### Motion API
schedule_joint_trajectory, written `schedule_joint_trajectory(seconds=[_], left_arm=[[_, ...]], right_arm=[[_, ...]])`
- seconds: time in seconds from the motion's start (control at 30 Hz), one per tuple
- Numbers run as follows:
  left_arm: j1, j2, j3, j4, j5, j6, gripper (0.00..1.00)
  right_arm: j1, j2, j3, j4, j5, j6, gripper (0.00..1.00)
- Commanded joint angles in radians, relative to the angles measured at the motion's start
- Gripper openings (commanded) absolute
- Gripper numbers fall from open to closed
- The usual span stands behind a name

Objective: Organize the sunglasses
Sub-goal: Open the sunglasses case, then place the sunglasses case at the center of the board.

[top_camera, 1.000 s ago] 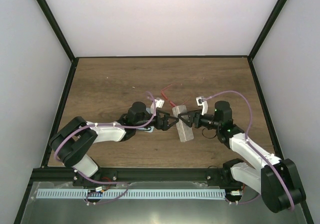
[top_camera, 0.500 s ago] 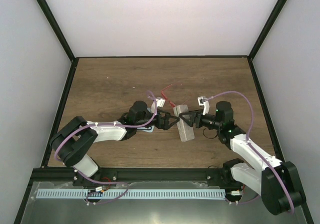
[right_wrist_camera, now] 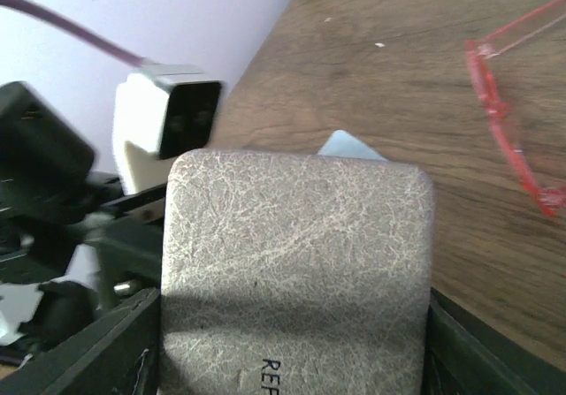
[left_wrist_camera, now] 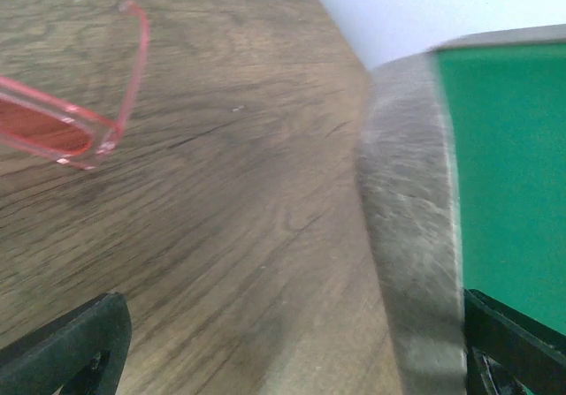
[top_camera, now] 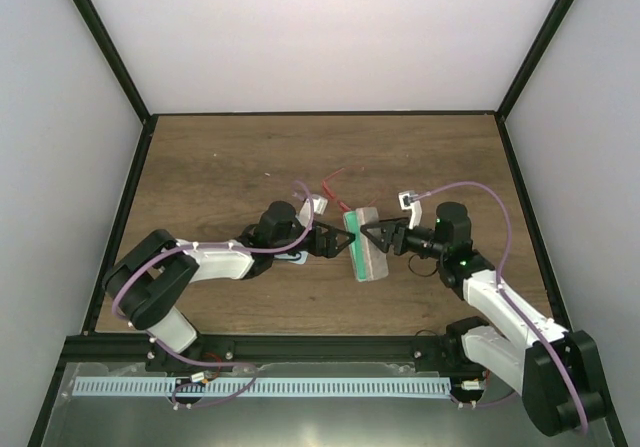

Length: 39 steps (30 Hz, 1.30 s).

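The right gripper (top_camera: 372, 235) clamps the grey case (top_camera: 368, 255), which is partly open and shows green lining. The left gripper (top_camera: 338, 240) has its fingers spread wide at the case's open edge. The sunglasses (top_camera: 338, 189) lie on the table (top_camera: 220, 167) just behind the case, outside it.

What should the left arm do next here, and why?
Probably open the grey case wider with the left gripper: only a strip of green lining shows, the right gripper grips the case, and the sunglasses lie outside on the table.
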Motion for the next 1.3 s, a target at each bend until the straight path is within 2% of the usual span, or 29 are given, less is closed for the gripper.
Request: schedule_joint_trajectory(seconds=[0.0,0.23,0.53,0.8,0.97,1.27], left_arm=[[0.018,0.045,0.010,-0.109,-0.100,0.020,1.00],[0.019,0.037,0.011,-0.120,-0.099,0.026,1.00],[0.020,-0.056,0.001,-0.157,-0.096,0.047,1.00],[0.020,-0.096,-0.007,-0.184,-0.125,0.059,1.00],[0.020,-0.079,-0.001,-0.185,-0.122,0.057,1.00],[0.020,-0.067,0.005,-0.191,-0.120,0.059,1.00]], right_arm=[[0.012,-0.054,0.026,0.100,-0.172,0.044,0.53],[0.011,-0.013,0.039,0.054,-0.128,0.020,0.53],[0.012,0.188,0.074,-0.017,-0.101,0.004,0.52],[0.006,0.378,0.098,-0.039,-0.070,0.024,0.56],[0.004,0.444,0.122,-0.066,-0.027,0.012,0.67],[0.004,0.421,0.134,-0.127,0.069,-0.026,0.90]])
